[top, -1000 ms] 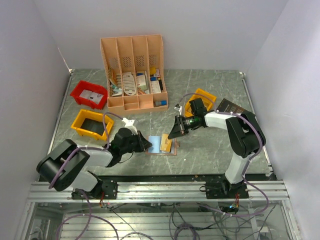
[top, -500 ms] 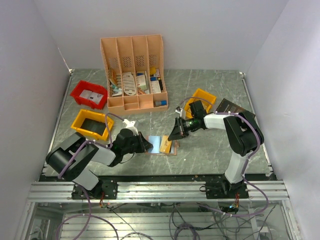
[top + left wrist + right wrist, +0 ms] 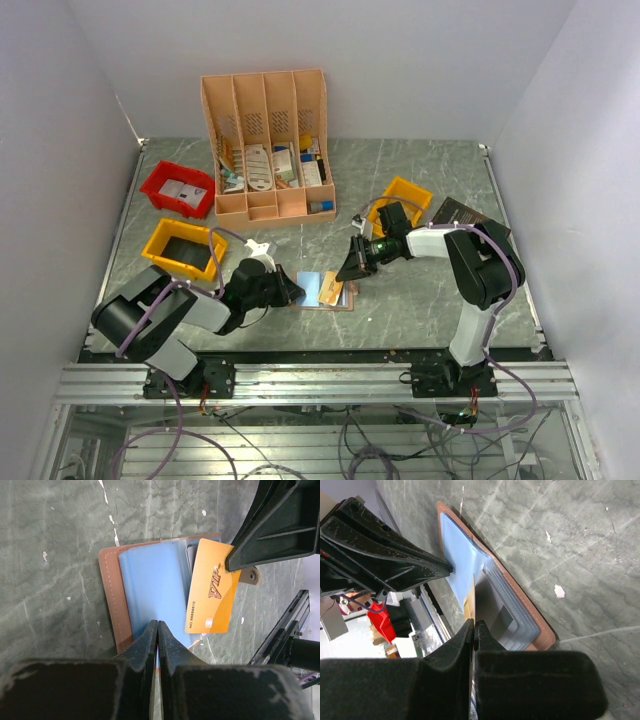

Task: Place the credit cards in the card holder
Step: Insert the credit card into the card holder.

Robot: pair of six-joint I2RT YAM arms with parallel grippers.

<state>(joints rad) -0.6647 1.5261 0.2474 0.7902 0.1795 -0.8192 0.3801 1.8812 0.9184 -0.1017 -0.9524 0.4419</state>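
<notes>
Presently we find the card holder [image 3: 318, 296] lying open on the marble-patterned table [image 3: 420, 300], near its front edge and between the two arms. The left gripper [image 3: 158, 625] has its fingers pressed together on the near edge of the holder's blue pocket panel [image 3: 155, 580]. From the right wrist view that panel appears raised, so we judge it pinched rather than merely touched. The right gripper [image 3: 232, 562] is likewise closed, gripping one corner of an orange VIP card [image 3: 210, 592]. The card lies slantwise over the holder's right half, its long edge just beside the grey pockets [image 3: 191, 555] under the blue panel. We judge the step in hand to be seating this card in a pocket; it is not yet in. To do it well, we recommend that the left hold the panel steady and lifted, while the right squares the card to the slot and slides it in flat and slowly, releasing only once most of it is covered. A skewed entry risks snagging the pocket edge or dragging the holder.
</notes>
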